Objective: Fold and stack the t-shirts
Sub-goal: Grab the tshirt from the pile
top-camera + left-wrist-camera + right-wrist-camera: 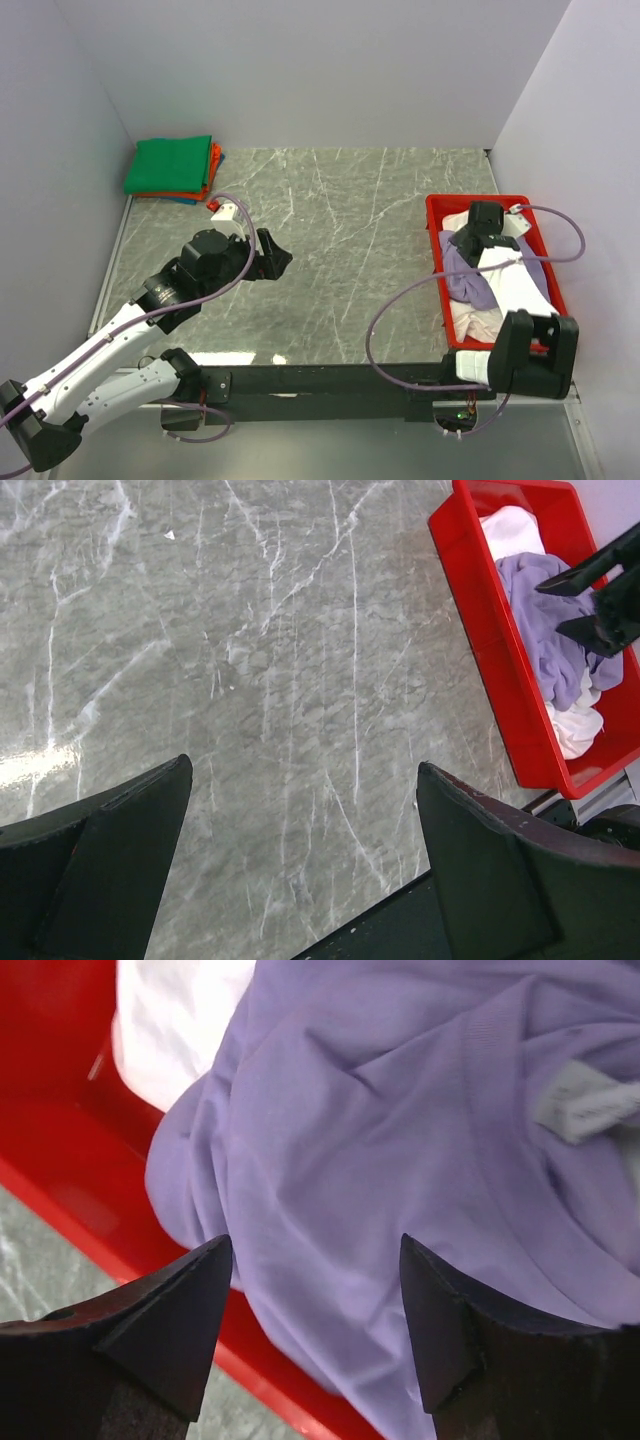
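Burying part of the pale t-shirt (175, 1030), the lavender t-shirt (380, 1150) lies crumpled.

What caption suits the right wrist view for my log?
Open right claw over the crumpled lavender shirt in the red tray, a white shirt beside it.

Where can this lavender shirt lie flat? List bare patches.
Free: the middle of the table, between the folded stack at far left and the red tray, including under the open left gripper. Crowded: the tray, heaped with the lavender shirt and white shirts, right gripper open over them.
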Controlling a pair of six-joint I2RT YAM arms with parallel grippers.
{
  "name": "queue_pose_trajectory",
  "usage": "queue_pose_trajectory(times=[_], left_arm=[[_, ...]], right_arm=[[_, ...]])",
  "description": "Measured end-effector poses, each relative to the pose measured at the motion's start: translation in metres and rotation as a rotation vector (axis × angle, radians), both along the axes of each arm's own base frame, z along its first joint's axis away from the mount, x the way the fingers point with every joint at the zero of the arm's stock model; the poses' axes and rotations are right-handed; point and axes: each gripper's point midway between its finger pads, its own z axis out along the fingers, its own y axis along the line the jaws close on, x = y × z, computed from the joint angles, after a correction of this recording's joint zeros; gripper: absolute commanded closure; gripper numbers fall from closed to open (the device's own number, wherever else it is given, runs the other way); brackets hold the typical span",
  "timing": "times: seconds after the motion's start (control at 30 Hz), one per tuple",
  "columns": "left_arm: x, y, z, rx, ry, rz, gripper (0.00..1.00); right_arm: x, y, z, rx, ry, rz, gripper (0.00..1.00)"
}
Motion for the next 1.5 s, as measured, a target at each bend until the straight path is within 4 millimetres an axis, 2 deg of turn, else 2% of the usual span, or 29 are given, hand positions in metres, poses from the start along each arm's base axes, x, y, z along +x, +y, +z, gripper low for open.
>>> queue_pose_trajectory(times=[0.2, 0.33, 0.37, 0.53, 0.57, 0.67, 0.8, 0.9, 1.0, 1.1, 1.3, 1.43, 1.5], left_arm=[[0.001, 0.001, -0.001, 0.005, 0.001, 0.007, 0.00], [0.000, 0.002, -0.003, 0.013, 0.008, 0.010, 0.01], [0.000, 0.003, -0.004, 0.016, 0.011, 0.010, 0.01], [0.000, 0.004, -0.006, 0.022, 0.015, 0.015, 0.00], [0.000, 0.004, -0.006, 0.022, 0.015, 0.016, 0.01], [0.000, 0.004, -0.006, 0.023, 0.015, 0.017, 0.00], [0.001, 0.004, -0.007, 0.026, 0.017, 0.020, 0.00], [0.001, 0.005, -0.008, 0.030, 0.020, 0.022, 0.00], [0.001, 0.005, -0.008, 0.030, 0.020, 0.023, 0.01], [0.001, 0.005, -0.008, 0.030, 0.020, 0.023, 0.00], [0.003, 0.003, -0.006, 0.030, 0.020, 0.023, 0.01], [0.005, 0.003, -0.003, 0.030, 0.015, 0.030, 0.00], [0.006, 0.003, -0.002, 0.030, 0.013, 0.035, 0.01]], right_arm=[[0.013, 0.007, -0.032, 0.050, 0.044, 0.028, 0.34], [0.013, 0.009, -0.040, 0.062, 0.053, 0.036, 0.44], [0.014, 0.009, -0.041, 0.064, 0.050, 0.039, 0.52], [0.018, 0.010, -0.039, 0.061, 0.037, 0.057, 0.78], [0.018, 0.010, -0.039, 0.060, 0.038, 0.059, 0.88], [0.018, 0.010, -0.039, 0.055, 0.043, 0.067, 1.00], [0.017, 0.010, -0.038, 0.055, 0.043, 0.075, 1.00], [0.016, 0.011, -0.028, 0.053, 0.032, 0.087, 1.00], [0.020, 0.012, 0.000, 0.047, -0.012, 0.103, 1.00], [0.033, 0.012, 0.048, 0.029, -0.109, 0.123, 1.00], [0.048, 0.022, 0.169, 0.009, -0.360, 0.185, 1.00], [0.042, 0.039, 0.254, -0.001, -0.544, 0.251, 1.00], [0.036, 0.054, 0.299, -0.001, -0.636, 0.304, 1.00]])
